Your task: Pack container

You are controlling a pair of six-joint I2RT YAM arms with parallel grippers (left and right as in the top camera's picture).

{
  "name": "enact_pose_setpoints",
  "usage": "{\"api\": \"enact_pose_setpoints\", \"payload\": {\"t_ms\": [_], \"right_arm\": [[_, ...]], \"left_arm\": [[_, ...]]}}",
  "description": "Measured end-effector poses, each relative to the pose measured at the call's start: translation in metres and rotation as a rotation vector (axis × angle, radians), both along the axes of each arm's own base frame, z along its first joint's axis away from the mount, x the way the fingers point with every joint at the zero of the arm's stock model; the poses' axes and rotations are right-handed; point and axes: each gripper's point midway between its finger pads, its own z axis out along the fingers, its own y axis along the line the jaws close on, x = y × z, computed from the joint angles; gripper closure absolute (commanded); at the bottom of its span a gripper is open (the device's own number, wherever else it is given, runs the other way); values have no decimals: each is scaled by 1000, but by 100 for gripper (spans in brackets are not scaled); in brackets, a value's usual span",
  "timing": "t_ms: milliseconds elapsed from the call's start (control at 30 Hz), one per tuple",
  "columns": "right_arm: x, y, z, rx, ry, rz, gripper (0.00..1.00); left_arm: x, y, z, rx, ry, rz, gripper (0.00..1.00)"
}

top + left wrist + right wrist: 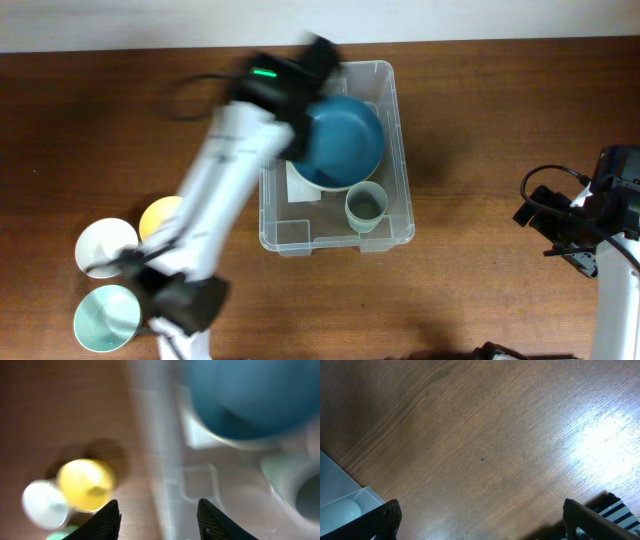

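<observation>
The clear plastic container (400,225) stands mid-table. A big blue bowl (345,140) and a pale green cup (367,205) lie inside it. My left gripper (316,58) is blurred and sits high over the container's far left side. In the left wrist view the left gripper (157,520) is open and empty. The container's left wall (150,460) runs between its fingers, with the blue bowl (250,395) at the upper right. My right gripper (480,520) is open and empty over bare wood, and the container's corner (340,500) shows at the lower left.
A yellow cup (160,215), a white cup (105,245) and a pale teal cup (107,318) stand on the table at the left, by the left arm's base. The yellow cup (86,485) and the white cup (44,505) also show in the left wrist view. The right arm (600,210) is at the right edge.
</observation>
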Motion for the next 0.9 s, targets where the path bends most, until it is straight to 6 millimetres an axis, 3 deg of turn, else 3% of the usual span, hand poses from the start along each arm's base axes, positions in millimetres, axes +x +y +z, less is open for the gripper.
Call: {"api": "enact_pose_setpoints", "payload": {"t_ms": [67,133,233,300,433,533,567,633,767,900], "right_arm": [[0,0,0,0,0,0,1],[0,0,0,0,-1,0,1],[1,0,0,-1,-3,-1,1],[1,0,0,-1,-3,0,1],[1,0,0,-1,-4,0,1],[1,0,0,-1,-3,0,1],[1,0,0,-1,-4,0,1],[1,0,0,-1,-4,0,1],[1,0,0,0,-4,0,1],[1,0,0,1,-5,1,1]], "left_arm": [[3,58,32,-35,-92,176,44],[-3,103,56,-58,-162,310,43],[-15,147,73,-74,-213,441,43],[-17,162,66,-70,-195,491,43],[-6,180,14,-62,-105,545,43],[-2,184,-44,-68,-1,547,43],[-2,182,-72,-75,39,534,43],[-7,179,-103,-78,91,515,39],[-12,173,-151,-99,128,470,38],[-23,171,-182,-102,158,456,38]]}}
